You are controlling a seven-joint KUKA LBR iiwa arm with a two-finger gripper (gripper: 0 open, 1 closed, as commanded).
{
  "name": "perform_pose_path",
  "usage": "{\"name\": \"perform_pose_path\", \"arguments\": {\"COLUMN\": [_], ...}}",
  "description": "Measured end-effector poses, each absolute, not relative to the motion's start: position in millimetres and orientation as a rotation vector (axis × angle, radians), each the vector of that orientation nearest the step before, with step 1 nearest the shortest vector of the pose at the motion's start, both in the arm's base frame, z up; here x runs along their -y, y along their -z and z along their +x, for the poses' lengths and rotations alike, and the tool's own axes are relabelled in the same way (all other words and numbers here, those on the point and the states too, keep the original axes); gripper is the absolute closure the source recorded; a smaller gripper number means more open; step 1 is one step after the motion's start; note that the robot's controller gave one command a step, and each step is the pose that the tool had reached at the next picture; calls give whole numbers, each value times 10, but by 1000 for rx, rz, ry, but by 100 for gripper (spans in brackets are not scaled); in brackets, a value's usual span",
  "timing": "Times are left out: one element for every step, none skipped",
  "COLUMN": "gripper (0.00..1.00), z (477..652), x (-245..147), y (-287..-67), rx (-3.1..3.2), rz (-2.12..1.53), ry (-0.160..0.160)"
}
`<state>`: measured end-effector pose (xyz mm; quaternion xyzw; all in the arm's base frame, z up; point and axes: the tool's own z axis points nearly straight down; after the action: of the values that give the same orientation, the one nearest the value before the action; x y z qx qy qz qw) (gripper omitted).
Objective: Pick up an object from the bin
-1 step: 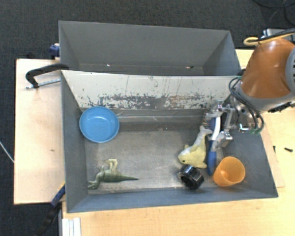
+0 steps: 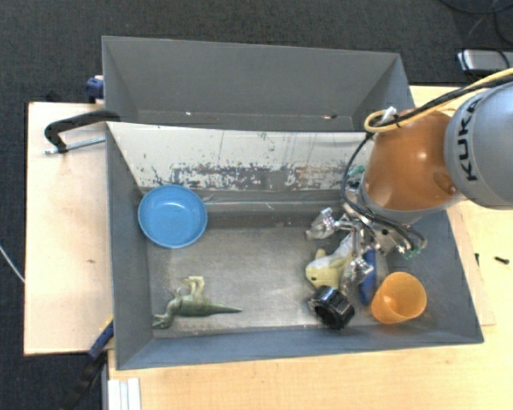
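My gripper (image 2: 349, 239) is down in the right part of the bin, over a small cluster of things. Right below it lies a pale yellow soft-looking thing (image 2: 325, 272), with a narrow blue thing (image 2: 367, 277) standing beside it on the right. A black cylindrical thing (image 2: 333, 308) lies just in front of them, near the bin's front wall. An orange cup (image 2: 399, 297) lies on its side at the front right, its mouth turned up toward the camera.
A blue bowl (image 2: 172, 216) sits at the far left by the back wall. A green toy lizard (image 2: 191, 302) lies at the front left. The arm's orange cover hangs over the bin's right side.
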<state>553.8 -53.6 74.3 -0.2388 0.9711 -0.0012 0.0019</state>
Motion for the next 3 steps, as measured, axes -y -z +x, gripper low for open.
{"name": "perform_pose_path", "arguments": {"gripper": [0,0,0], "z": [5496,5638,5694], "x": [647,553,483], "y": [-1029,-1010,-733], "rx": [-3048,-3012,-2950], "rz": [-725,-868,-1064], "ry": [3,1,2]}}
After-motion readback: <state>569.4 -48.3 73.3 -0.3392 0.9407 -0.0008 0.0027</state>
